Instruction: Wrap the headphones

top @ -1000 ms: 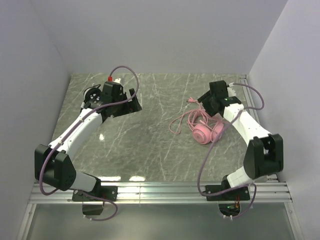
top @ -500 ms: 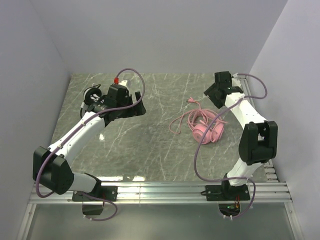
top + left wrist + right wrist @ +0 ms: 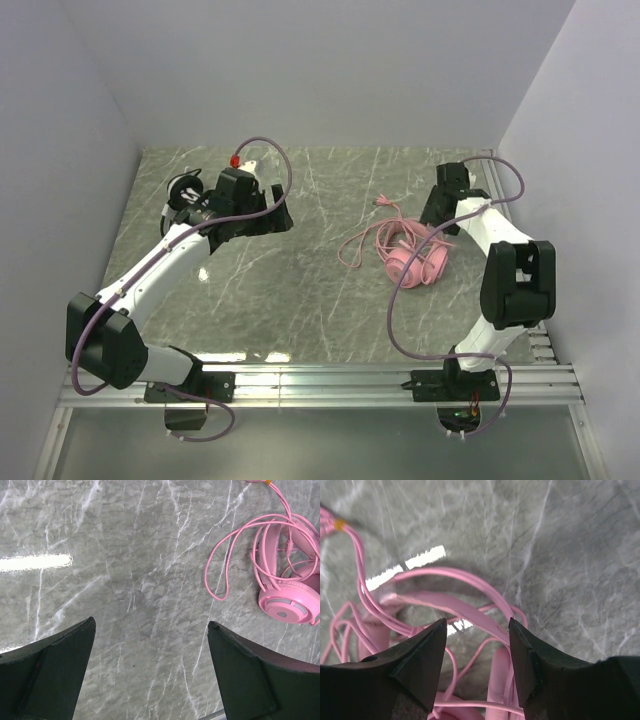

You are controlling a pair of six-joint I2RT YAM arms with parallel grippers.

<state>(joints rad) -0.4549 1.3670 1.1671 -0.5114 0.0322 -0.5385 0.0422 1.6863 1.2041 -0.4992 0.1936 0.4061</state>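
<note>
Pink all over: the headphones [image 3: 410, 262] at three o'clock on the table, with the cups, band and looping cable [image 3: 220, 565] all the same shade, and a small orange band [image 3: 339, 525] by the plug. The table [image 3: 300, 300] is grey-green marble, veined white. The left arm [image 3: 165, 255] and right arm [image 3: 495, 235] are white with black joints. Purple hoses [image 3: 285, 175] — red cap [image 3: 236, 159] at eleven o'clock.

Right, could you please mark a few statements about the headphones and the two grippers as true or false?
1. The pink headphones lie on the table. True.
2. The left gripper holds the pink cable. False: it is open over bare table, holding nothing.
3. The right gripper has its jaws apart over the headband. True.
4. The pink cable is wound tightly round the earcups. False: it lies in loose loops.
</note>
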